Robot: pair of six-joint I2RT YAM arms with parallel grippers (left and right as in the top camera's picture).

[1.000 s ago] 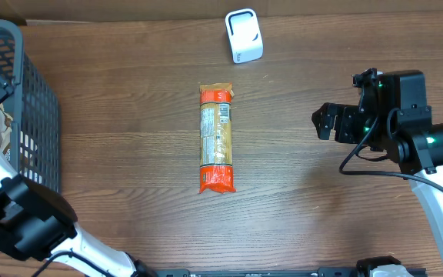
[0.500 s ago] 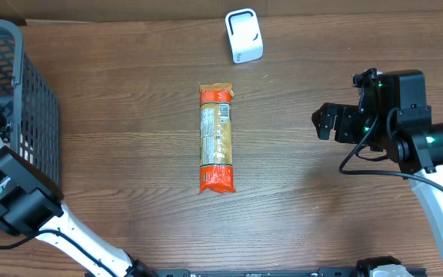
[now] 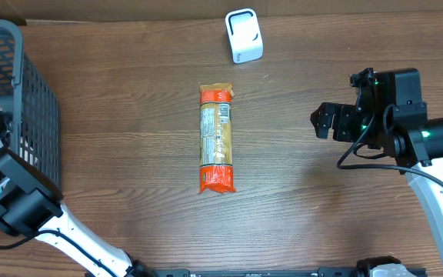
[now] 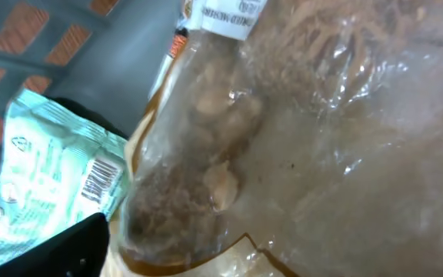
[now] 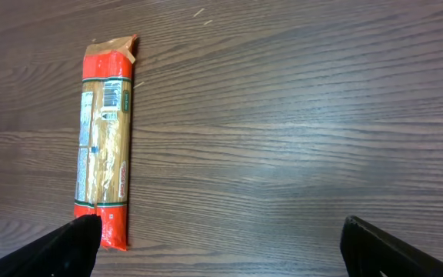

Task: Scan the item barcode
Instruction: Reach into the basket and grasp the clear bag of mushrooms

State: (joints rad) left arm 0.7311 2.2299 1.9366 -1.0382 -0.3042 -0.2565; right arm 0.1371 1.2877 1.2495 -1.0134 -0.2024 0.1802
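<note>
Presently: approach step, nothing held. Right gripper [image 5: 220,235] spread wide, empty, over table [image 5: 298,115]. Pasta packet [image 5: 104,146] off to its left, lying flat, barcode [image 5: 112,94] face-up near the far end. Scanner [image 3: 244,36] farther on, past that end, well apart. Left gripper [image 4: 221,269] farthest, down in basket [image 3: 29,100] against a clear bag [image 4: 306,138]; spread wide. Next, by judgement: reach left, grasp packet, turn barcode toward scanner.

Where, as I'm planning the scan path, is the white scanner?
In the overhead view, the white scanner sits near the far edge of the table, just beyond the pasta packet.
</note>
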